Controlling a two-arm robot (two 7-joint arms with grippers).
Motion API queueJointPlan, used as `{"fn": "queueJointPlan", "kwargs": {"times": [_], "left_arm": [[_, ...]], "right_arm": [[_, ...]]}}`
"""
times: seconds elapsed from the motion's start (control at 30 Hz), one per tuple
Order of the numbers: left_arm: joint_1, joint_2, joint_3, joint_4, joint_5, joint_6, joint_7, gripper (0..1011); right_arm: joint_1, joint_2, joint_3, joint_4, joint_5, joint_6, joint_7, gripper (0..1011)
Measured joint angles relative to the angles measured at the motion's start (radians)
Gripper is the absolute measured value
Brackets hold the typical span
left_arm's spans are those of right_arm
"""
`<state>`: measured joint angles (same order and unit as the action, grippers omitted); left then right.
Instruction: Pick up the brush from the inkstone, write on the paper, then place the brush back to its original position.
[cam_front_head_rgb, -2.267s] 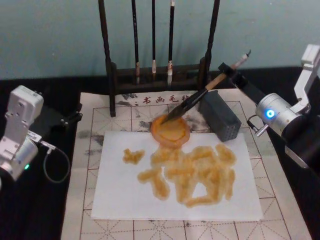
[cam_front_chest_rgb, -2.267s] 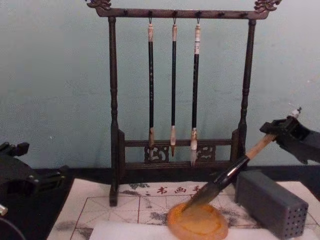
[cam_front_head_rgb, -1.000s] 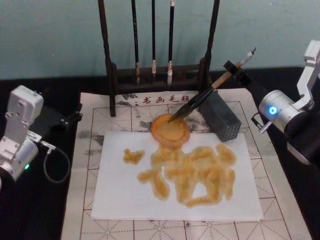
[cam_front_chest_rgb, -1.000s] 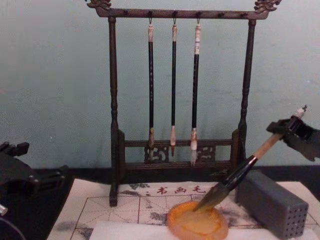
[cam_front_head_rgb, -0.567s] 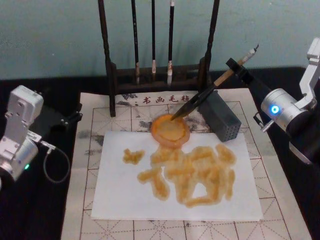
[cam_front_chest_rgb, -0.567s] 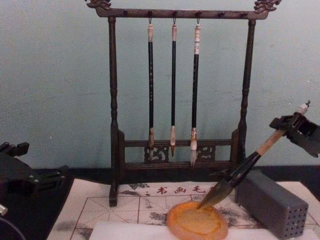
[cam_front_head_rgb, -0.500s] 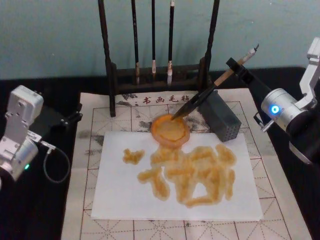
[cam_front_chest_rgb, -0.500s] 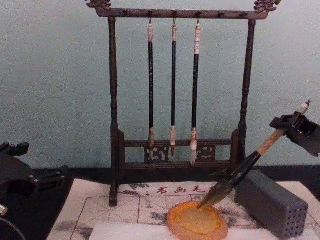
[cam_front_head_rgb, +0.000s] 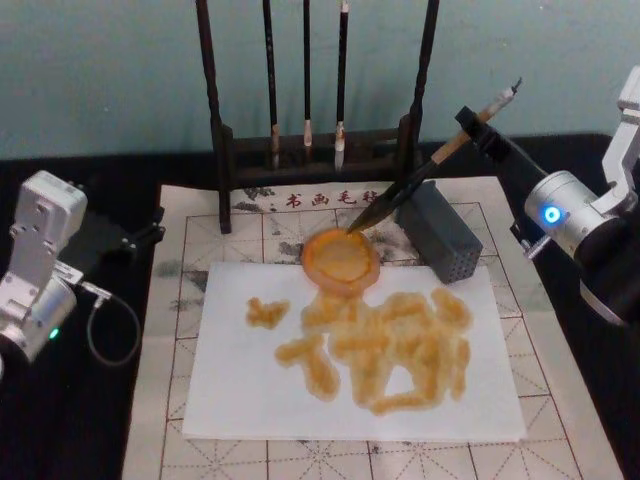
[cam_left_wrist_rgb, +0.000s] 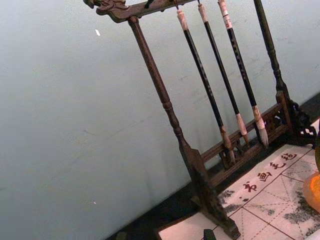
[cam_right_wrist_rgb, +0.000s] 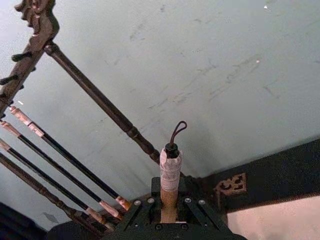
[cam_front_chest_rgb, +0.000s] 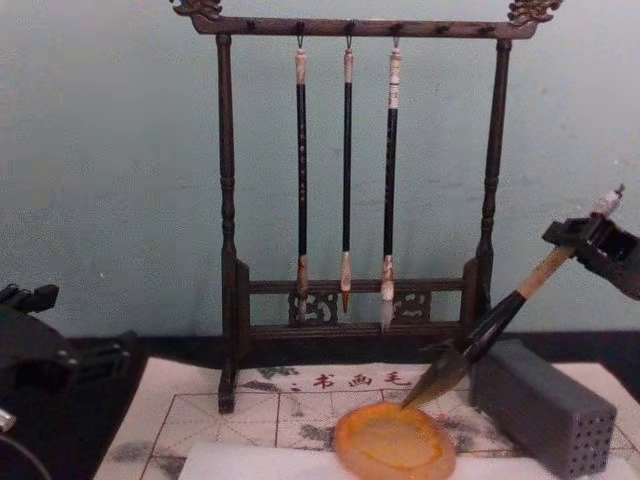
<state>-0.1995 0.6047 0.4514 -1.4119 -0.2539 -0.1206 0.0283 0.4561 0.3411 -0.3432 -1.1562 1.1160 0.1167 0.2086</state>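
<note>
my right gripper (cam_front_head_rgb: 474, 127) is clamped tight on the brush (cam_front_head_rgb: 415, 183), high on its tan bamboo end, just under the white cap. the shaft slants down and away from my jaws. its dark pointed bristles end at the far rim of the round, shallow amber dish (cam_front_head_rgb: 341, 260), and i can't tell if they touch. if i let go here, the smooth rod could slide off that low lip. it could also knock the grey holed block (cam_front_head_rgb: 440, 232) below my jaws and smear the paper (cam_front_head_rgb: 240, 400). my left gripper (cam_front_head_rgb: 120, 238) sits parked far off.

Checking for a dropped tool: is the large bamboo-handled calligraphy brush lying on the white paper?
No, the right gripper holds the large bamboo-handled calligraphy brush tilted, its tip by the round orange-amber inkstone.
</note>
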Motion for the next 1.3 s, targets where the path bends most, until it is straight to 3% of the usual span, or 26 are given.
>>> {"fn": "queueJointPlan", "kwargs": {"times": [0.37,0.7,1.07,1.3], "left_arm": [[0.000,0.000,0.000,0.000,0.000,0.000,0.000,1001],[0.000,0.000,0.000,0.000,0.000,0.000,0.000,1001],[0.000,0.000,0.000,0.000,0.000,0.000,0.000,1001],[0.000,0.000,0.000,0.000,0.000,0.000,0.000,1001]], "right_arm": [[-0.020,0.004,0.023,-0.050,0.002,0.013,0.014,185],[-0.068,0.049,0.040,-0.150,0.071,0.056,0.036,185],[-0.159,0.157,0.045,-0.297,0.098,0.061,0.073,185],[-0.243,0.255,0.054,-0.414,0.099,0.045,0.101,185]]}}
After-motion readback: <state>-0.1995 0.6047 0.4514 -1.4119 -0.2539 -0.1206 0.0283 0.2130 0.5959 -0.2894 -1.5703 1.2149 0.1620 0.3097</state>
